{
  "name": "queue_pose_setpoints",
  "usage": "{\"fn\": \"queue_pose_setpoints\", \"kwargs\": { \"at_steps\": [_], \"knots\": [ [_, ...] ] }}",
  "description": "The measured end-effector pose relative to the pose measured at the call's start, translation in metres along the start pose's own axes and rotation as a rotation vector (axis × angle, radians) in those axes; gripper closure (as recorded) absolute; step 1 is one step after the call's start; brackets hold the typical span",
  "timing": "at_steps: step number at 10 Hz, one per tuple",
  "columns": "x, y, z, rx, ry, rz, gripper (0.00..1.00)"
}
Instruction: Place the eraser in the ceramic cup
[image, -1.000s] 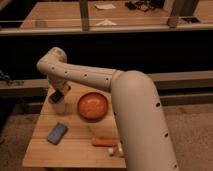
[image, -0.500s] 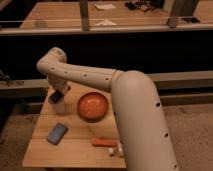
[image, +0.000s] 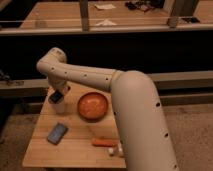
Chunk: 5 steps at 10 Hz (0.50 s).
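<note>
On a small wooden table (image: 42, 150) in a dim room, the gripper (image: 56, 97) is held just above the ceramic cup (image: 60, 107); its grip cannot be told. A flat blue-grey block (image: 57, 133), possibly the eraser, is seen in front of the cup, and an orange bowl (image: 92, 106) just beside it.

You are looking at a small wooden counter (image: 77, 147). The ceramic cup (image: 60, 107) is standing near its far left corner, and the hand (image: 56, 97) is hanging right over the cup's mouth. A wide orange bowl (image: 92, 106) is sitting just beside the cup. A blue-grey flat block (image: 57, 133) is lying nearer the front. An orange stick (image: 104, 142) is lying by the front right edge, with a small white thing (image: 115, 151) just beside it.
</note>
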Motion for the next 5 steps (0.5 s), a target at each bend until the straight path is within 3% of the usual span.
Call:
{"fn": "queue_pose_setpoints", "kwargs": {
  "at_steps": [5],
  "knots": [
    [-0.0012, -0.0002, 0.0004, 0.001, -0.001, -0.002, 0.82]
  ]
}}
